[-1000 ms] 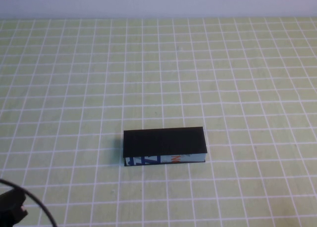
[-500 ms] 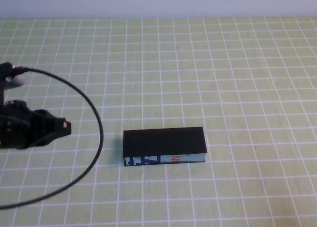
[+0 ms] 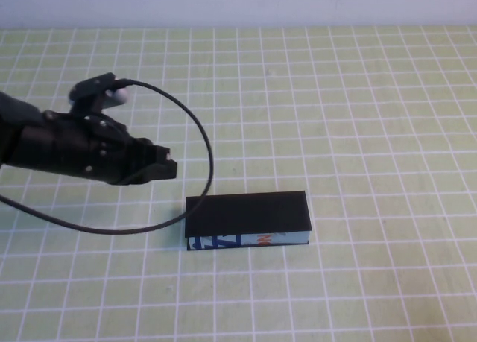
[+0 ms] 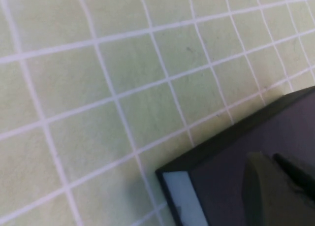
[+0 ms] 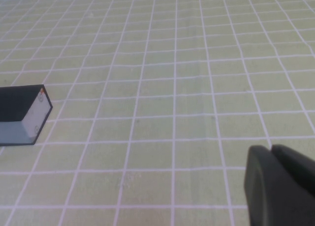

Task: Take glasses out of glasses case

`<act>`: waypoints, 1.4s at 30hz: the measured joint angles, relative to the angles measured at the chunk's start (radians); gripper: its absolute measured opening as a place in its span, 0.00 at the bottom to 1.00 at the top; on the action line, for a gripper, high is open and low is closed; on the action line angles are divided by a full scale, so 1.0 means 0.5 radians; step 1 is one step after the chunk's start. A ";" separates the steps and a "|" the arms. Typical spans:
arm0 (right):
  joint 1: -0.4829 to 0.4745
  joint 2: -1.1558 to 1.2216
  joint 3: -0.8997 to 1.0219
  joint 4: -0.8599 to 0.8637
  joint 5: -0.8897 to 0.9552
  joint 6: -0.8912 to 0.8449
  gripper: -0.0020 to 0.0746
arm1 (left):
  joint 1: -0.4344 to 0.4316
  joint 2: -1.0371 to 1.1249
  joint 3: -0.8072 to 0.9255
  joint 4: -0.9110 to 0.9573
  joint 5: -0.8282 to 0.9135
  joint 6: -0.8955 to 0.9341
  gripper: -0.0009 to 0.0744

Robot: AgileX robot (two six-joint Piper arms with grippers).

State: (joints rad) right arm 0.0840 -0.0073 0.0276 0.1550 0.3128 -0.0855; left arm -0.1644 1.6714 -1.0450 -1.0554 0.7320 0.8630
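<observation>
The glasses case (image 3: pixel 246 211) lies shut on the green checked cloth, its black lid flat and its blue, white and orange printed side facing me. The glasses are hidden. My left gripper (image 3: pixel 165 165) hovers just left of and behind the case's left end, fingers together and empty. In the left wrist view the case's corner (image 4: pixel 231 152) sits right under that gripper (image 4: pixel 270 159). My right gripper (image 5: pixel 269 149) is out of the high view. It is shut and empty over bare cloth, far from the case's end (image 5: pixel 19 115).
A black cable (image 3: pixel 203 144) loops from the left arm down toward the case's left end. The white-lined green cloth (image 3: pixel 358 118) covers the whole table. A pale wall runs along the far edge.
My left arm has swung in from the left edge to the right and toward the case. The case has not moved.
</observation>
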 joint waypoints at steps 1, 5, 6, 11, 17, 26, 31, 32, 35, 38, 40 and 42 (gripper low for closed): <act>0.000 0.000 0.000 0.000 0.000 0.000 0.00 | -0.046 0.041 -0.029 0.003 -0.021 0.004 0.01; 0.000 0.000 0.000 0.000 0.000 0.000 0.00 | -0.133 0.198 -0.139 0.003 -0.058 0.009 0.01; 0.000 0.000 0.000 0.000 0.000 0.000 0.00 | -0.142 0.243 -0.173 0.004 -0.057 0.009 0.01; 0.000 0.000 0.000 0.000 0.000 0.000 0.00 | -0.163 0.460 -0.319 0.004 -0.066 0.009 0.01; 0.000 0.000 0.000 0.136 -0.141 0.000 0.00 | -0.163 0.603 -0.376 0.041 -0.070 0.009 0.01; 0.000 0.000 0.000 1.020 -0.626 0.020 0.00 | -0.163 0.660 -0.379 0.090 -0.074 -0.011 0.01; 0.000 0.068 -0.140 1.135 -0.304 0.038 0.00 | -0.163 0.660 -0.379 0.102 -0.074 -0.016 0.01; 0.000 0.124 -0.198 1.135 -0.215 0.038 0.00 | -0.163 0.660 -0.379 0.102 -0.074 -0.016 0.01; 0.000 0.409 -0.447 1.077 0.121 0.038 0.00 | -0.163 0.660 -0.379 0.102 -0.074 -0.020 0.01; 0.000 0.763 -0.687 0.982 0.455 -0.035 0.00 | -0.163 0.660 -0.379 0.109 -0.074 -0.020 0.01; 0.000 1.051 -0.837 0.954 0.644 -0.150 0.00 | -0.163 0.660 -0.379 0.117 -0.074 -0.020 0.01; 0.000 1.285 -0.956 0.945 0.742 -0.287 0.00 | -0.163 0.660 -0.379 0.130 -0.074 -0.020 0.01</act>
State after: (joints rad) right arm 0.0840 0.6353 -0.4505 0.6274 0.6840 -0.2287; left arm -0.2458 2.0014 -1.2346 -0.9906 0.6948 0.8531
